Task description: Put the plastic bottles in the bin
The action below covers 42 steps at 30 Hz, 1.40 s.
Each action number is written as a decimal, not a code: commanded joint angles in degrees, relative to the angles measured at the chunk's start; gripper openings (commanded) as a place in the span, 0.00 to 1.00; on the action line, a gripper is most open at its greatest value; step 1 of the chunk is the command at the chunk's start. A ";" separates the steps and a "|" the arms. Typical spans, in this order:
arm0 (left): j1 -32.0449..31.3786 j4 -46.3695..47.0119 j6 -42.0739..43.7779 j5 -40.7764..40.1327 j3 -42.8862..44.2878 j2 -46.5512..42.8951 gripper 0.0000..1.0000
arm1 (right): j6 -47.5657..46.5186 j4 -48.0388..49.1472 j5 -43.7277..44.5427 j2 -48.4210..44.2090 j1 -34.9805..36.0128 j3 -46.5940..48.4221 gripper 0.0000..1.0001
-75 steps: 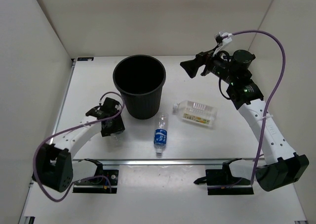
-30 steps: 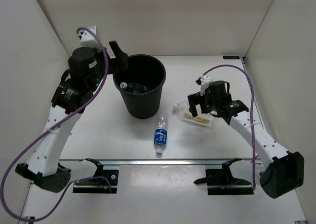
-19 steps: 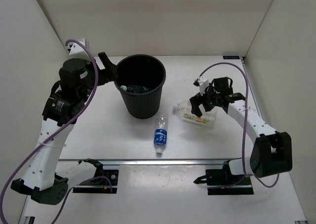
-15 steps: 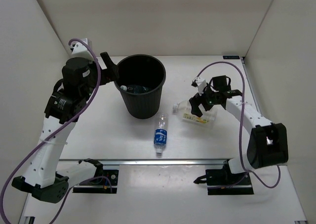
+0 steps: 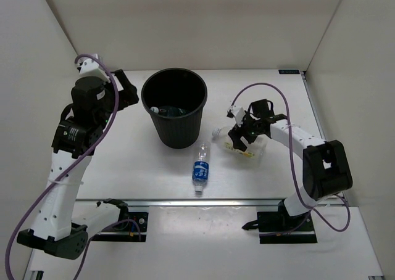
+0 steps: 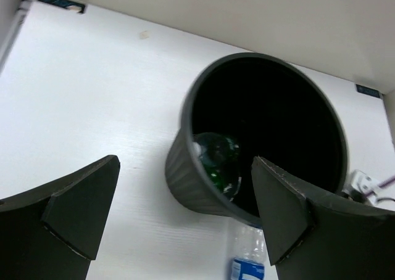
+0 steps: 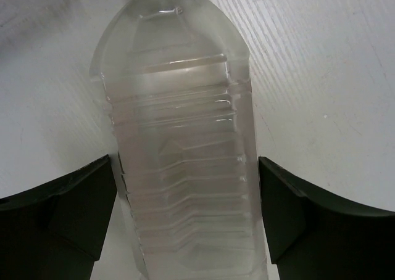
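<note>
Left gripper hung raised in the air just left of the bin, its fingers wide apart with nothing between them. The black bin stood upright on the white table, far centre. A green bottle lay inside it at the bottom, with a white cap showing beside it; whether the cap belonged to another bottle could not be made out. The blue-label bottle lay on its side on the table just in front of the bin. Right of that, the yellow-label bottle lay on the table, cap toward the bin. Right gripper was down over it, fingers apart, one on each side of the body; contact could not be told.
</note>
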 commanded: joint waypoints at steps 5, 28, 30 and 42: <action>3.81 -3.95 -2.70 -0.03 -4.70 -3.33 0.98 | 3.32 8.21 5.74 -9.28 2.29 -1.60 0.58; 5.74 0.26 -5.43 5.06 -9.88 -4.66 0.99 | 32.05 42.50 -12.08 0.28 17.49 38.64 0.59; 5.65 -0.53 -5.60 5.16 -9.62 -4.13 0.99 | 34.51 43.20 -13.58 2.83 17.85 40.14 0.60; 5.39 -0.90 -3.14 4.26 -9.52 -6.23 0.98 | 40.50 42.06 -16.14 4.26 17.06 38.58 0.99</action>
